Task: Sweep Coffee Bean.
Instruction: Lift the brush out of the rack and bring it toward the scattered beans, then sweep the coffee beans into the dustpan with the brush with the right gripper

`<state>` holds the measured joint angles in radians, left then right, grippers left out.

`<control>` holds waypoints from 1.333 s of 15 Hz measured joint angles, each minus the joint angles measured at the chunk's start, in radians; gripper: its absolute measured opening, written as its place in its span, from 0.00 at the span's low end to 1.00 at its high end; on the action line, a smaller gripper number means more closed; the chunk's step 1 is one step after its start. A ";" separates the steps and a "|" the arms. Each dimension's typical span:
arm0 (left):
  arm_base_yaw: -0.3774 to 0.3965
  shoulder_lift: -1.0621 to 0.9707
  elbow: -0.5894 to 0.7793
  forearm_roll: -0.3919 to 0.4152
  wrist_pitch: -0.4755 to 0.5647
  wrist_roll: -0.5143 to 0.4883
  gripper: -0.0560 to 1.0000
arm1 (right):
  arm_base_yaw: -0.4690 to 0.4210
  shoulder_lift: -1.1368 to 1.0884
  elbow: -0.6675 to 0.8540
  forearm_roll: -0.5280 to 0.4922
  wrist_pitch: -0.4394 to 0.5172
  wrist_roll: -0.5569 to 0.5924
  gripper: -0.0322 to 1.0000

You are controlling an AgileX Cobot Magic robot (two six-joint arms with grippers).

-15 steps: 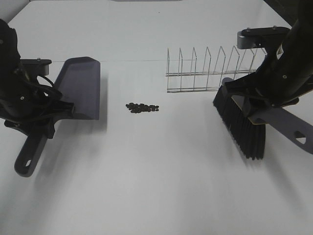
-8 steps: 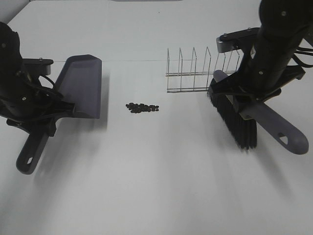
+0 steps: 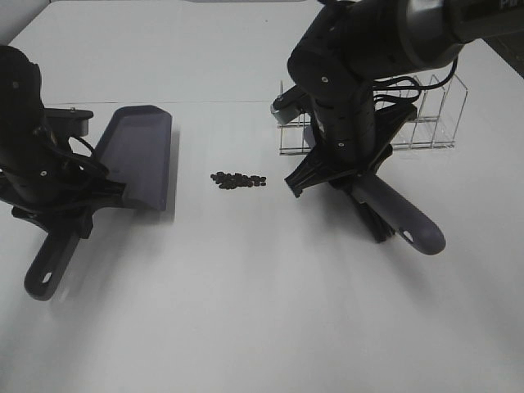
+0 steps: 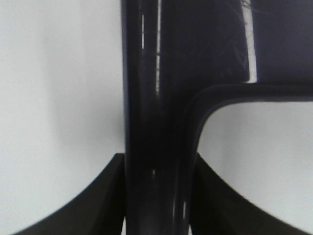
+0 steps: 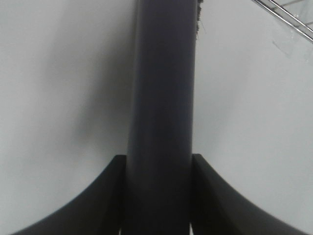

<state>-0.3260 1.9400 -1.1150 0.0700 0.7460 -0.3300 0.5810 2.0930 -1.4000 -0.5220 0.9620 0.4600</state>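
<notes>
Position of the coffee bean [image 3: 238, 179]: we find it as one tight cluster of small dark beans lying on the white surface [image 3: 262, 327], roughly in the middle between the two arms. Neither tool touches it.

To its left we note the grey-purple dustpan [image 3: 139, 155], with its open lip facing right toward the cluster, near it but apart. Its handle runs toward the near left. The left gripper [image 4: 157, 196] is closed on that handle; the left wrist view shows a finger pressed against each side of it. We cannot tell whether the pan's lip rests on the surface or hangs just above it.

To the right of the cluster, the right gripper [image 5: 159, 196] is clamped on the handle of the brush [image 3: 403, 223], with one finger on either side in the right wrist view. Seen from above, the handle slants toward the near right and ends in a hanging hole. The right arm covers most of the brush head, so we cannot say whether the bristles touch the surface. The arm stands just right of the cluster.

Farther back, behind the right arm, a wire rack [image 3: 430, 115] stands on the surface, partly hidden.
</notes>
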 joint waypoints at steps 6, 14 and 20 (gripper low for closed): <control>0.000 0.154 -0.209 -0.049 0.135 0.129 0.36 | 0.005 0.014 -0.006 0.028 -0.044 0.001 0.31; 0.000 0.198 -0.243 -0.070 0.177 0.168 0.36 | 0.005 0.076 -0.012 0.183 -0.157 -0.046 0.31; 0.000 0.199 -0.243 -0.070 0.212 0.196 0.36 | 0.020 0.082 -0.059 0.295 -0.212 -0.142 0.31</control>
<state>-0.3260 2.1390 -1.3580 0.0000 0.9580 -0.1340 0.6010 2.1750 -1.4590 -0.2270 0.7500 0.3180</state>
